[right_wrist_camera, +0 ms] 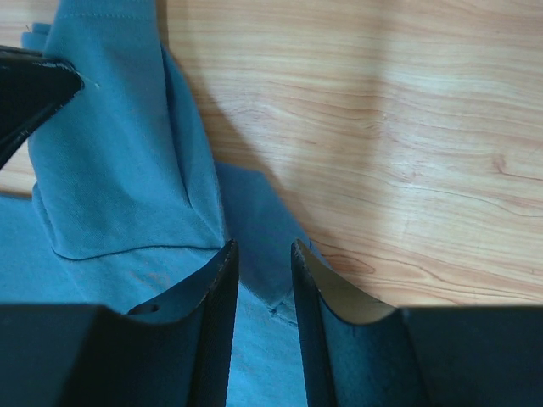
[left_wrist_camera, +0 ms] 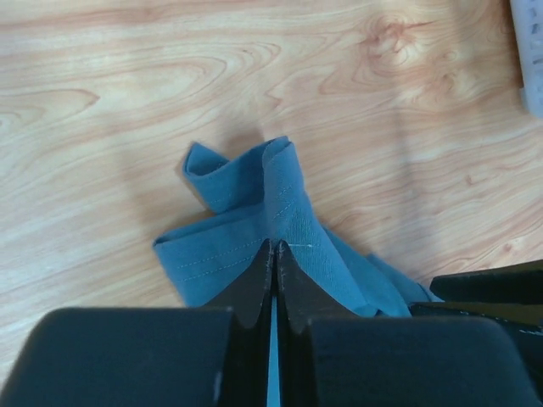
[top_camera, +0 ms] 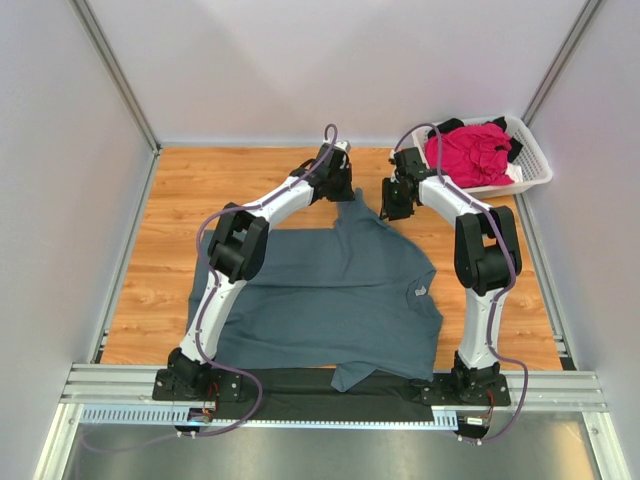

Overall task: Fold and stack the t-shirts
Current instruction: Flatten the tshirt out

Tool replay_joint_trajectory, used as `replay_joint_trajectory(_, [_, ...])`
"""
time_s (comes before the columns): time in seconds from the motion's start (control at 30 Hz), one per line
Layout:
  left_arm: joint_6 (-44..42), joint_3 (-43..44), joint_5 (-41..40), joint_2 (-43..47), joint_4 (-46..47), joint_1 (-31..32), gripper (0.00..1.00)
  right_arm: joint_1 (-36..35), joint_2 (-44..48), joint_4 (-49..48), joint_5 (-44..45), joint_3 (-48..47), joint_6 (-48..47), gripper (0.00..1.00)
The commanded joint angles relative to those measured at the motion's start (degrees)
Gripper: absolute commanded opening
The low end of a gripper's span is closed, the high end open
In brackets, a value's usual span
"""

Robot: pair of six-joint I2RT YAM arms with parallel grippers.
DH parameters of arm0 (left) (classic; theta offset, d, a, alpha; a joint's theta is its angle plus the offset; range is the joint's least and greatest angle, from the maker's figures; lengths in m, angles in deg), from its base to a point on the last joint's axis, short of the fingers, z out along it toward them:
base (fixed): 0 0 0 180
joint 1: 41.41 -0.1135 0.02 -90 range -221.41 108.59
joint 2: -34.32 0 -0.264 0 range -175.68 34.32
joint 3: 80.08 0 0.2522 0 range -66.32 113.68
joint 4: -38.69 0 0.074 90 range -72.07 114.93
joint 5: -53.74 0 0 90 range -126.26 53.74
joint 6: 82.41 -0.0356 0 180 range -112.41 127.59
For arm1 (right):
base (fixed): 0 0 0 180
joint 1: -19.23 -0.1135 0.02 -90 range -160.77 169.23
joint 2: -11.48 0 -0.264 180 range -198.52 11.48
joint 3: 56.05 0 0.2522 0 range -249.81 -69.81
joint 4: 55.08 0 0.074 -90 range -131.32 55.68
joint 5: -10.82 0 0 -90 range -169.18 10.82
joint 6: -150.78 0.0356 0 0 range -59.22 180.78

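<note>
At centre of the top view the shirt (top_camera: 330, 290) is spread. Its upper edge is pinched tight by the left gripper (left_wrist_camera: 273, 248); the right gripper (right_wrist_camera: 263, 254) is narrowly parted, empty, over cloth, which should be clamped before lifting.

Slate blue-grey t-shirt (top_camera: 340, 290): left portion hidden under left arm (top_camera: 240, 245). Neck label (top_camera: 420, 291) too small to read. Black t-shirt (top_camera: 447, 127) mostly buried beneath magenta-pink t-shirt (top_camera: 470, 150).

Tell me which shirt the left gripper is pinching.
The blue-grey t-shirt spread on the table; the left gripper is shut on its bunched far edge. The magenta-pink shirt and the black shirt sit in the basket.
</note>
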State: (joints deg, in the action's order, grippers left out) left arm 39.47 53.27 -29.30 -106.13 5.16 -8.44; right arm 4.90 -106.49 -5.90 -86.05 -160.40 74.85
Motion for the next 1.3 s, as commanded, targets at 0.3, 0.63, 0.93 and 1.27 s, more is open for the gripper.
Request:
replay_joint_trajectory(0.3, [-3.05,1.62,1.12,6.4,-0.62,-0.1,0.0,-0.09,0.82,-3.34,-2.79,-5.21,0.6,0.34])
replay_joint_trajectory(0.63, [-4.19,-0.59,3.49,8.34,-0.27,-0.36,0.0,-0.61,-4.1,-4.14,-4.73,-6.44,0.62,0.34])
replay_joint_trajectory(0.93, [-4.02,-1.99,4.02,8.52,-0.18,-0.8,0.0,-0.7,-8.76,-1.49,0.72,-9.78,-1.5,0.36])
replay_joint_trajectory(1.27, [-0.24,-5.41,-1.16,11.06,-2.99,-1.42,0.0,0.0,-11.93,2.29,14.43,-9.79,3.68,0.12])
